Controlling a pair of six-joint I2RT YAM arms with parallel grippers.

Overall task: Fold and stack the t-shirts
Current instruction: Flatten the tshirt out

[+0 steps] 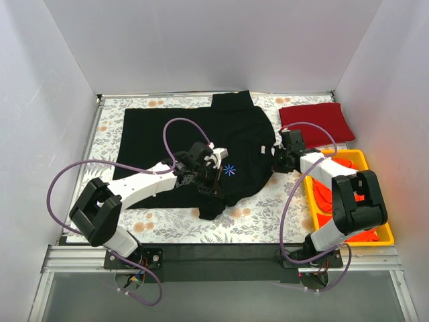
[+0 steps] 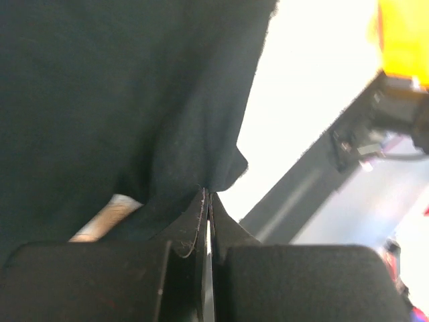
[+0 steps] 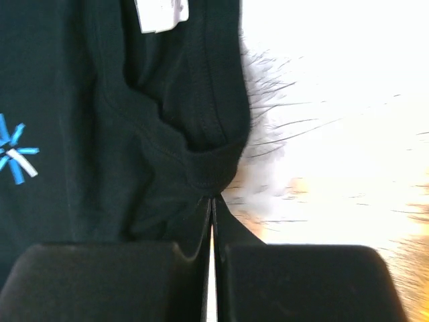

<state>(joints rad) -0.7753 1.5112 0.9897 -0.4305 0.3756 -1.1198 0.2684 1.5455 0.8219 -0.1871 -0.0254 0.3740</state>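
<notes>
— Shut tight at the left claw (image 2: pixel 206 200), with a pinch of the black shirt (image 1: pixel 181 134) caught between the pads. Same at the right claw (image 3: pixel 213 201)?

— Same. Closed down to a hairline slit, gripping the edge of the stitched collar (image 3: pixel 211 100), just below a white label (image 3: pixel 161 13).

— And the cloth?

— Soft, matte knit, limp and bunching into folds at each pinch. Spread mostly flat across the floral cover (image 1: pixel 167 225), with one sleeve sticking out at the far edge and another drooping toward the near edge.

— Any marking?

— A small blue asterisk logo (image 1: pixel 230 170) on the chest, between the two claws in the top view.

— Other shirts?

— A red shirt (image 1: pixel 315 123), folded into a neat rectangle at the far right corner of the cover. Orange shirts (image 1: pixel 365 235), crumpled in a yellow plastic bin (image 1: pixel 364 157) along the right edge, partly hidden behind the right arm.
</notes>
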